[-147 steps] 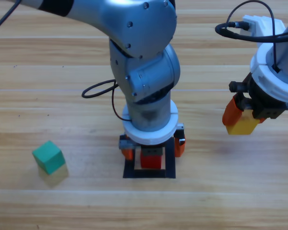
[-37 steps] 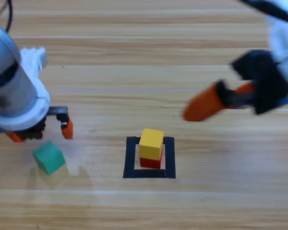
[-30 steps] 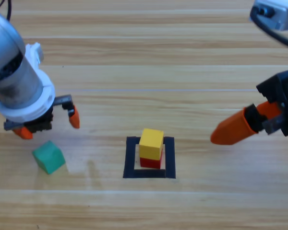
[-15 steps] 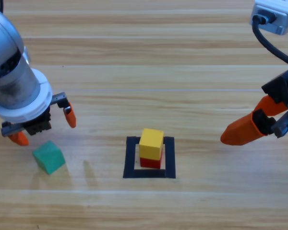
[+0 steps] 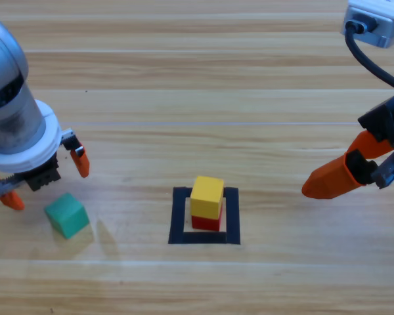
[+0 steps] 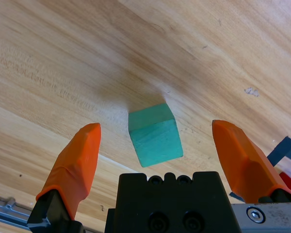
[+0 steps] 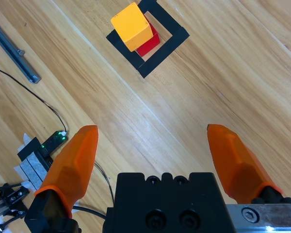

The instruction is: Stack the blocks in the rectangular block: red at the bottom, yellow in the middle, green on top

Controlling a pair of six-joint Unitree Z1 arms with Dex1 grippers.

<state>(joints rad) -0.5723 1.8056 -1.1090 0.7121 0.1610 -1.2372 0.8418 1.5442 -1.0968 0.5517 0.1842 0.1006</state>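
The yellow cube (image 5: 207, 196) sits on the red cube (image 5: 206, 222) inside the black tape square (image 5: 204, 237). In the right wrist view the same yellow cube (image 7: 131, 25) and red cube (image 7: 150, 41) stand in the tape square (image 7: 162, 52), far ahead. The teal-green cube (image 5: 66, 214) lies alone on the wood at the left. My left gripper (image 5: 44, 180) hovers open just above it, and the left wrist view has the green cube (image 6: 154, 134) between the spread jaws. My right gripper (image 7: 153, 151) is open and holds nothing, and sits at the right edge.
A cable and a small board with a green light (image 7: 52, 141) lie at the table's edge in the right wrist view, beside a metal rail (image 7: 12, 50). Bare wood surrounds the tape square.
The left gripper has slid left and down toward the green cube, open the whole time. The right arm drew back to the right edge a second ago and then held still.
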